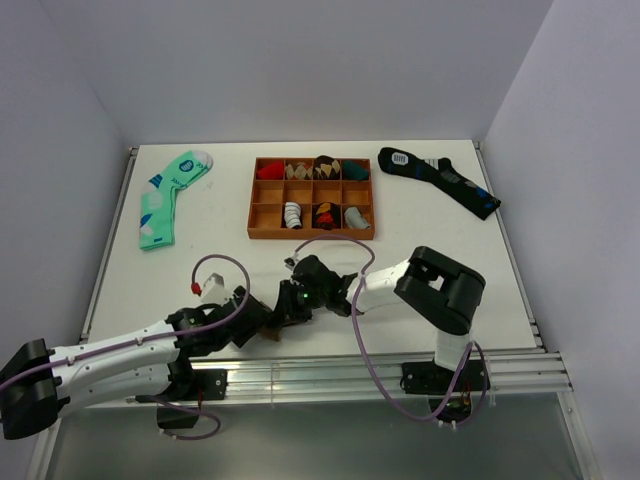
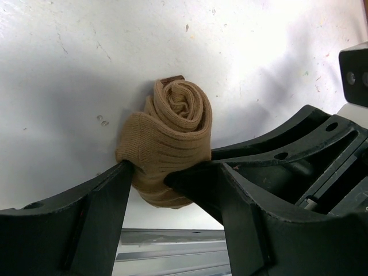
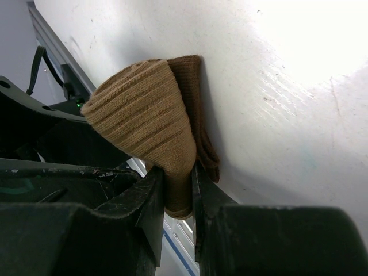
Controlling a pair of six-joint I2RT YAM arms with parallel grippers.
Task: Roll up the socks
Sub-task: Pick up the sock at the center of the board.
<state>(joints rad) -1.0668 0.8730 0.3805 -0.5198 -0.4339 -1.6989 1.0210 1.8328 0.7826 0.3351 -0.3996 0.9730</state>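
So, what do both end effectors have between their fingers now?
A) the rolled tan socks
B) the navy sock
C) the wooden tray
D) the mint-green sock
A: the tan socks sit rolled between the fingers of the left end effector, and the right end effector pinches the same bundle.

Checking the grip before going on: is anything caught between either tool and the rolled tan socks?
Nothing visible. The left tool stands part open around the rolled socks, and the right tool pinches their ribbed fabric directly.
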